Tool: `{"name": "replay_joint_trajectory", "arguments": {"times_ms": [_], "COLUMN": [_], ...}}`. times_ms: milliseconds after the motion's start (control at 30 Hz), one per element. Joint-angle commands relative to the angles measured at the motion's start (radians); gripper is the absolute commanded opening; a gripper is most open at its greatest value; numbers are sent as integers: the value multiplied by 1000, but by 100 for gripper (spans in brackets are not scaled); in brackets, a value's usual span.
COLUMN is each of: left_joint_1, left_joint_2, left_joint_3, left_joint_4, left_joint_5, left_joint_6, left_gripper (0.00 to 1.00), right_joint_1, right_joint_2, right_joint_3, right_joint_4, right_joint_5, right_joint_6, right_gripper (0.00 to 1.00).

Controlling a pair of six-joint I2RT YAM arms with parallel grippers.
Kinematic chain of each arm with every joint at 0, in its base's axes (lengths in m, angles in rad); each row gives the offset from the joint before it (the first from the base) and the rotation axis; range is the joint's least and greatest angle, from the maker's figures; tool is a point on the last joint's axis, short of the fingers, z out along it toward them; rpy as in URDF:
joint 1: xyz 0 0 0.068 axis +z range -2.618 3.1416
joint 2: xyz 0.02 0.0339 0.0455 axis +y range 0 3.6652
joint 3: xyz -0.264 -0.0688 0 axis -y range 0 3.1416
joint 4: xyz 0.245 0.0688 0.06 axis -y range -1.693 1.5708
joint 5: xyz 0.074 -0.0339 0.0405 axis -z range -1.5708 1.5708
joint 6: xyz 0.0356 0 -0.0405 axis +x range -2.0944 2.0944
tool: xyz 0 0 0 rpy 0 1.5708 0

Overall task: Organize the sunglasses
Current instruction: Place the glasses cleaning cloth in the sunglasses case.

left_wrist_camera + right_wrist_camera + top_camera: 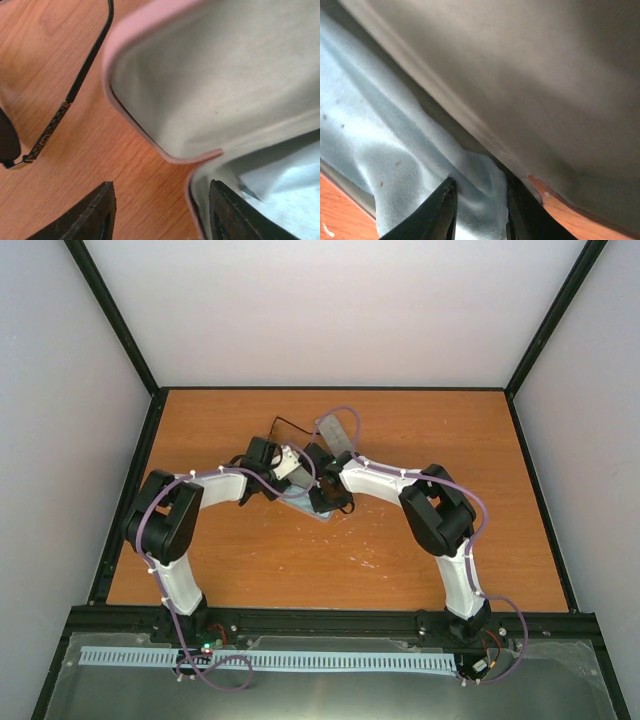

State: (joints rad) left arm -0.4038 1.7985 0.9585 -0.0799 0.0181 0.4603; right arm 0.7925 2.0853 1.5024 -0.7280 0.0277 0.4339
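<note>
One pair of sunglasses (85, 67) lies on the table (300, 570), seen from the top view at 11 o'clock of the one open pink case (210, 85) and just beside its rim. One grey case (338, 428) sits at 1 o'clock. The left gripper (162, 215) is released and straddles that rim. The right gripper (480, 215) brackets the one blue cloth (395, 140), but I cannot tell if it pinches. Bare table lies toward 6 o'clock.

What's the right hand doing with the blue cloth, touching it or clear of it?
Touching. The right wrist view shows the blue cloth bunched between the right hand's parted fingers, lying against both.
</note>
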Motion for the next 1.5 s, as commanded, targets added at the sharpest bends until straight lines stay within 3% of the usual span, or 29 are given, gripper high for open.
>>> {"name": "replay_joint_trajectory", "arguments": {"times_ms": [0, 133, 467, 567, 700, 800, 1167, 1333, 1467], "left_joint_1": [6, 16, 36, 37, 39, 45, 45, 45, 46], "left_joint_2": [-54, -121, -213, -213, -202, -177, -64, -39, -39], "left_joint_3": [9, -9, -47, -73, -99, -100, -30, -8, 0], "left_joint_4": [10, 5, -47, -53, -59, -67, -110, -126, -130], "left_joint_5": [-52, -58, -66, -73, -72, -56, 30, 69, 21], "left_joint_6": [-26, -55, -130, -144, -170, -189, -247, -267, -260], "left_gripper": [55, 62, 61, 56, 33, 24, 16, 15, 15], "right_joint_1": [42, 42, 41, 34, 8, -2, -32, -108, -181], "right_joint_2": [23, 14, -4, -24, -99, -146, -289, -346, -337], "right_joint_3": [8, -1, -50, -66, -104, -115, -130, -178, -163], "right_joint_4": [-85, -90, -100, -100, -45, -26, 12, 30, 31], "right_joint_5": [77, 98, 255, 309, 282, 241, 208, 220, 192], "right_joint_6": [-4, -12, -150, -192, -211, -215, -150, -67, -50], "right_gripper": [30, 34, 48, 53, 62, 65, 66, 66, 66]}}
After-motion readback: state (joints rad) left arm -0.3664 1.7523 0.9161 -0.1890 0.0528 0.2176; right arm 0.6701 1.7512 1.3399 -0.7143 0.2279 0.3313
